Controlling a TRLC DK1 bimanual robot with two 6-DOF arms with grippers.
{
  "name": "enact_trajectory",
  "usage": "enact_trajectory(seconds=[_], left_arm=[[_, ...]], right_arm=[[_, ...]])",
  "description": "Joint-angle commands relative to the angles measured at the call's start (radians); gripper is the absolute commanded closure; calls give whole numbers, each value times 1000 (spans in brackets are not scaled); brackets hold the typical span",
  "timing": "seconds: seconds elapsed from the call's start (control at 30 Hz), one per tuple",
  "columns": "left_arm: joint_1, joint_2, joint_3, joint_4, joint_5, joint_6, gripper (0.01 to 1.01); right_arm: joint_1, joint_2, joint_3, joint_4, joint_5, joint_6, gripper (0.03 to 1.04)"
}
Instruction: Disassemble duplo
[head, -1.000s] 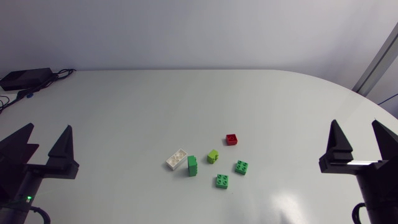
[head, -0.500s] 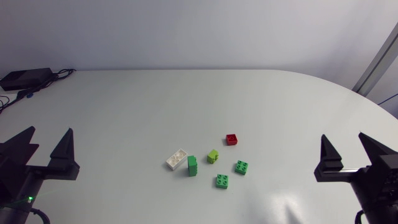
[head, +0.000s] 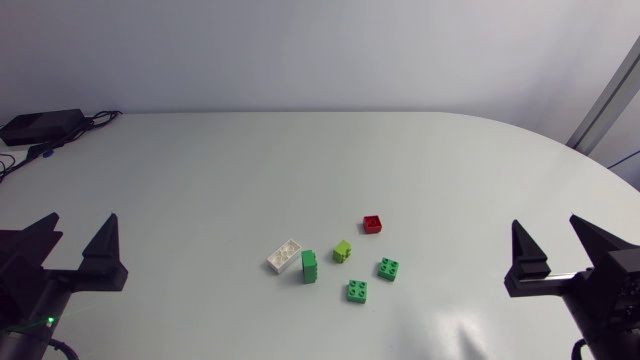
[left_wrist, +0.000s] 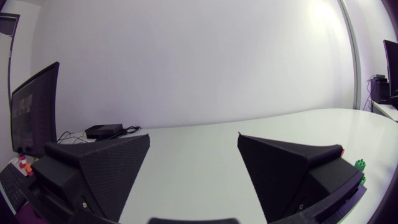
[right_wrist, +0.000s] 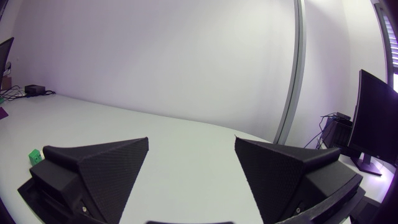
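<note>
Several loose duplo bricks lie near the table's middle: a white long brick (head: 285, 256), a dark green brick (head: 310, 266) standing beside it, a small lime brick (head: 343, 250), a red brick (head: 372, 223) and two green square bricks (head: 388, 268) (head: 357, 291). None is stacked on another. My left gripper (head: 78, 235) stands open at the near left, far from the bricks, nothing between its fingers (left_wrist: 93, 171). My right gripper (head: 548, 240) stands open at the near right, also empty. One green brick (right_wrist: 34, 155) shows beside the right gripper (right_wrist: 191, 146). A green brick (left_wrist: 359, 165) peeks past the left gripper (left_wrist: 194, 143).
A black power box (head: 40, 125) with cables sits at the table's far left corner, also seen ahead of the left gripper as a black box (left_wrist: 102, 130). The white tabletop (head: 320, 160) stretches bare behind the bricks.
Both grippers have sunk a little, the right one more than the left. The bricks have not moved.
</note>
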Motion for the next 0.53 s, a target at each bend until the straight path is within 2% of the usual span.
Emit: enact_trajectory(seconds=[0.0, 0.17, 0.27, 0.5], left_arm=[[19, -5, -21, -2, 13, -64, 48], [19, -14, -21, -2, 13, -56, 48], [21, -14, -21, -2, 13, -13, 48], [21, -14, -21, -2, 13, -13, 48]], right_arm=[[3, -9, -38, -14, -5, 24, 67], [14, -9, -38, -15, -6, 24, 67], [14, -9, -38, -17, -6, 24, 67], [14, -7, -38, -17, -6, 24, 67]])
